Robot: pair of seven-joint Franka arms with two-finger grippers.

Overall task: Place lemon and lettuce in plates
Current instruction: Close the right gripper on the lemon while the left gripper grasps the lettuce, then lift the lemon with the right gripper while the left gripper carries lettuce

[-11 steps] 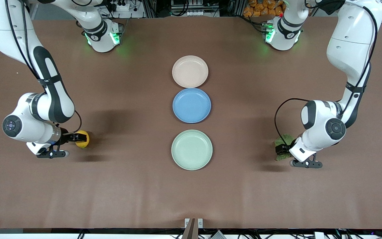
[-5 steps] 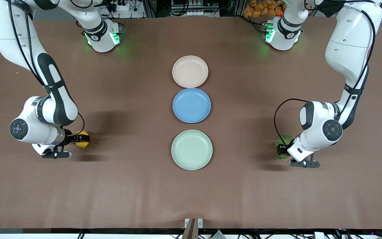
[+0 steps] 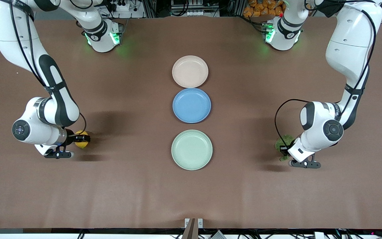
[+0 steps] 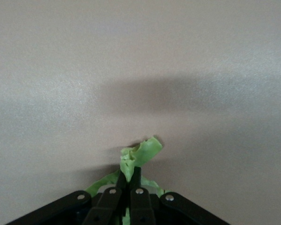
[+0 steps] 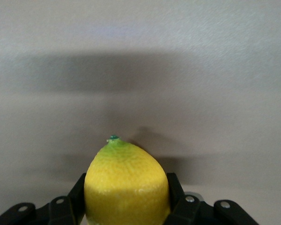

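My right gripper (image 5: 126, 206) has its fingers clamped on the lemon (image 3: 81, 139) near its end of the counter (image 3: 191, 192); my left gripper (image 4: 126, 187) pinches the lettuce (image 3: 283, 143) thinly, so I fear it slipping before the plates (image 3: 192, 150).

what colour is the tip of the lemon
Green, on an otherwise yellow lemon; the right wrist view shows it best.

Low center of frame: our left claw (image 4: 126, 190) pinched tight on the lettuce (image 4: 139, 154), crumpled leaf sticking up w/ plain tabletop (image 4: 140, 56) above it.
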